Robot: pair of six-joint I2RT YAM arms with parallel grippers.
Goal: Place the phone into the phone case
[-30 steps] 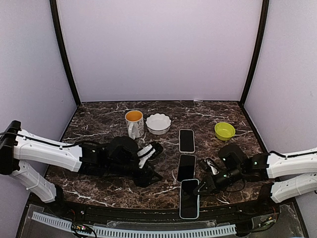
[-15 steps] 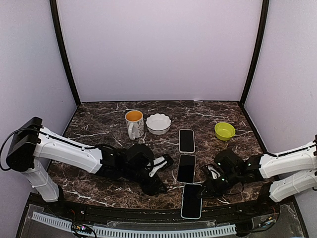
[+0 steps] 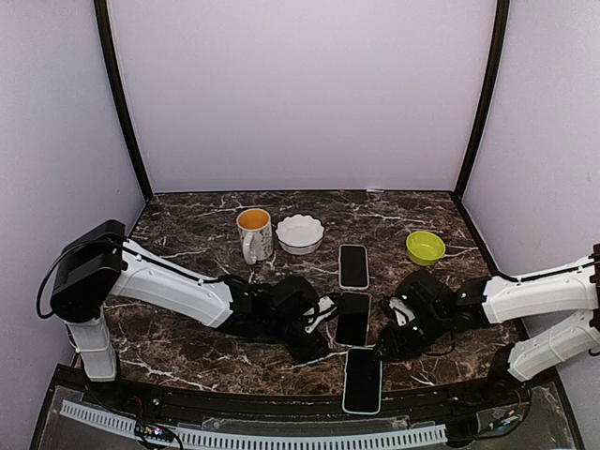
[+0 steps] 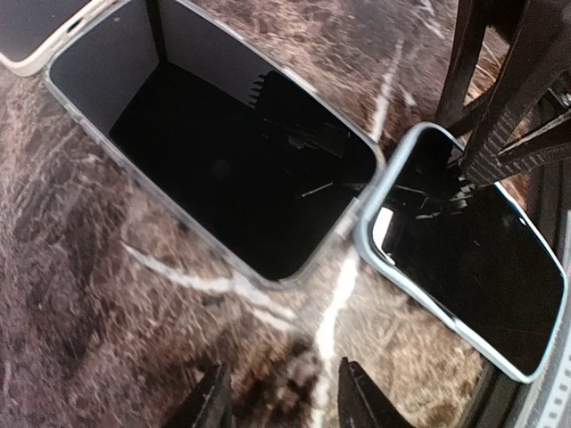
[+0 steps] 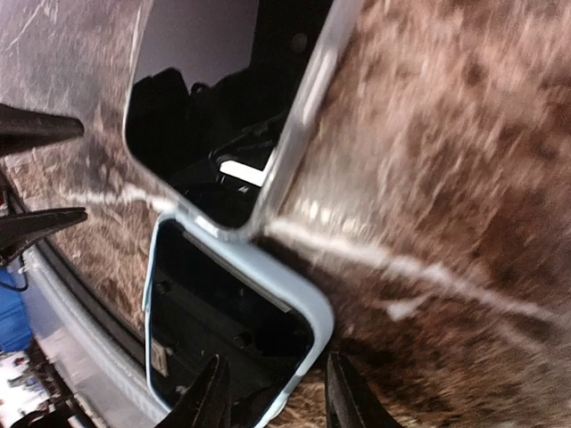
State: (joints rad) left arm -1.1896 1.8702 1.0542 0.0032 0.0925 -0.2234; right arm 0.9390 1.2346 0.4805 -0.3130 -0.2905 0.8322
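Note:
Three dark glossy slabs lie in a column. The middle one (image 3: 352,319) has a thin clear rim and also shows in the left wrist view (image 4: 241,160) and the right wrist view (image 5: 223,116). The near one (image 3: 362,380) sits in a light blue rim (image 4: 464,276) (image 5: 232,330). I cannot tell which is a bare phone and which a case. My left gripper (image 3: 323,339) (image 4: 284,403) is open and empty over bare marble, just short of the gap between them. My right gripper (image 3: 382,349) (image 5: 272,392) is open, its jaws straddling the blue-rimmed one's far right corner.
A third slab with a white rim (image 3: 353,266) (image 4: 36,27) lies farther back. A mug with an orange inside (image 3: 254,232), a white bowl (image 3: 300,232) and a green bowl (image 3: 426,247) stand behind. The left gripper's fingertips (image 5: 36,129) show in the right wrist view. The table's front edge (image 3: 281,394) is close.
My left arm has swung right, close to the middle and near slabs. My right gripper has opened at the near slab's corner. The near slab shifted slightly.

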